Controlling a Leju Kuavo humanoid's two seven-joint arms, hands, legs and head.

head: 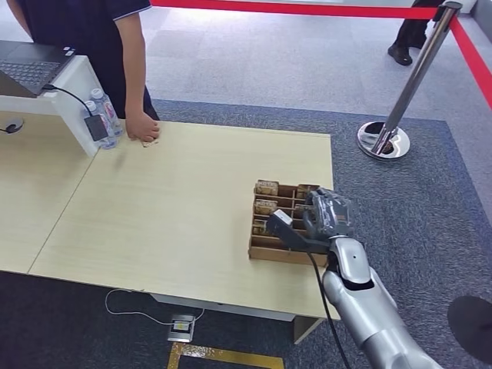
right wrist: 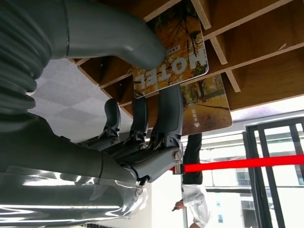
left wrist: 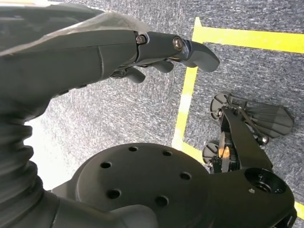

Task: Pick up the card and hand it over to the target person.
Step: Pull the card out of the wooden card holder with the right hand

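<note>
Here, low and right of centre in the head view, the right hand (head: 325, 215) reached into the wooden rack (head: 282, 250) standing near the right edge of the table (head: 174, 207). In the right wrist view its thumb and fingers (right wrist: 168, 118) pinched a hotel card (right wrist: 171, 52) still seated in a slot, with a second card (right wrist: 206, 107) just behind. The left hand (left wrist: 107, 52) hung over the grey carpet (left wrist: 143, 104), fingers loosely extended, grasping nothing. At upper left, a person's hand (head: 143, 129) rested on the table beside two water bottles (head: 105, 117).
</note>
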